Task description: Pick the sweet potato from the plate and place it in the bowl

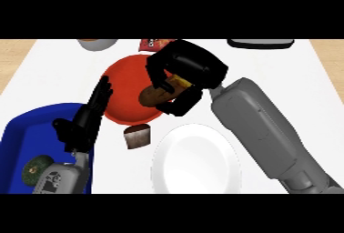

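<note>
My right hand hangs over the red bowl, its fingers and thumb curled round the brown sweet potato. The potato sticks out below the hand, above the bowl's right half. The white plate lies bare at the lower middle, beneath my right forearm. My left hand stands open at the left with fingers up, beside the bowl's left rim.
A blue tray at the lower left holds a dark green avocado. A brown and white chunk lies between bowl and plate. A grey cup, a red packet and a dark object line the far edge.
</note>
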Motion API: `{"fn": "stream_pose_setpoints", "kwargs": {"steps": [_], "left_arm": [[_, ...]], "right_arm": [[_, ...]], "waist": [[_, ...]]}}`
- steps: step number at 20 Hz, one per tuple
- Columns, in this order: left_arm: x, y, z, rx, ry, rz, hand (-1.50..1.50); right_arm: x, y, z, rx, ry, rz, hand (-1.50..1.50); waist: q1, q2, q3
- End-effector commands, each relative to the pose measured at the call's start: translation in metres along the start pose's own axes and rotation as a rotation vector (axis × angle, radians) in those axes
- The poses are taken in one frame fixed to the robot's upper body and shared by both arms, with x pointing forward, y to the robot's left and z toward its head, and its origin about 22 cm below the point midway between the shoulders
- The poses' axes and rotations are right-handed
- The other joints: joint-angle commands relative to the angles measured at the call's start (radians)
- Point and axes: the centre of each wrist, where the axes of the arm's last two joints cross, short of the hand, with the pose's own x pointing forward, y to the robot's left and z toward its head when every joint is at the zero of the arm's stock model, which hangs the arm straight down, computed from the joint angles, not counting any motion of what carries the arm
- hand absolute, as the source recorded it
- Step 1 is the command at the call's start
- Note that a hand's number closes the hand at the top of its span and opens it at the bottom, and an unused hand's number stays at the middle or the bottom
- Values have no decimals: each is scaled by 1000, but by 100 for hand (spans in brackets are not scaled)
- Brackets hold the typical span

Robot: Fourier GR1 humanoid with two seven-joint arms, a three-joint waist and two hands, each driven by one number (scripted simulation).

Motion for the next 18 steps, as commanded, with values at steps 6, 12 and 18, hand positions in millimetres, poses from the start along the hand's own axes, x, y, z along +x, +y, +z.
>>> {"fn": "stream_pose_setpoints", "kwargs": {"steps": [6, 12, 18], "left_arm": [[10, -2, 1, 4, -27, -14, 0], [-2, -16, 6, -29, -31, -9, 0], [8, -21, -3, -41, -19, 3, 0]], "right_arm": [[-72, 57, 3, 33, 100, 77, 150], [-95, 49, 6, 144, 214, -46, 150], [-108, 61, 20, 264, 122, -190, -150]], "waist": [[16, 6, 0], [38, 17, 0], [38, 19, 1]]}}
